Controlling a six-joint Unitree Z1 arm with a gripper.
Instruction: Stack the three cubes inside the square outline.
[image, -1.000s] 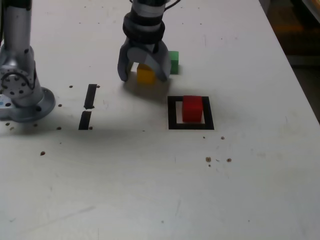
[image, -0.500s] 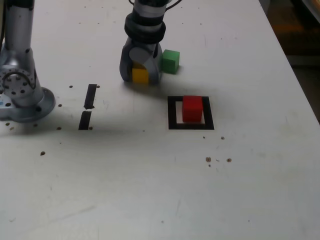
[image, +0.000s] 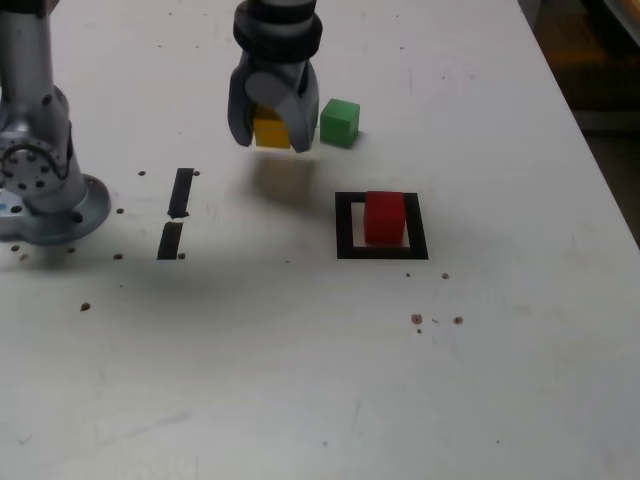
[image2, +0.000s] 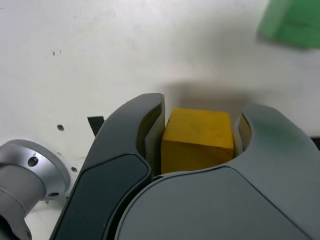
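Note:
My gripper (image: 270, 135) is shut on the yellow cube (image: 271, 131), which hangs a little above the table with its shadow below. The wrist view shows that yellow cube (image2: 198, 137) pinched between both grey fingers (image2: 125, 145) of the gripper (image2: 199, 125). The green cube (image: 339, 122) rests on the table just to the exterior view's right of the gripper, and shows as a blurred green cube (image2: 292, 22) in the wrist view. The red cube (image: 384, 217) sits inside the square outline (image: 345, 225), nearer the camera and to the exterior view's right of the gripper.
The arm's silver base (image: 40, 180) stands at the exterior view's left. Two short black tape strips (image: 177, 212) lie between the base and the outline. Small dark specks (image: 436, 320) dot the white table. The table's right edge (image: 590, 150) borders a dark floor.
The jaws closed around the yellow cube, then lifted it off the table and slightly away from the camera. The green and red cubes stayed put.

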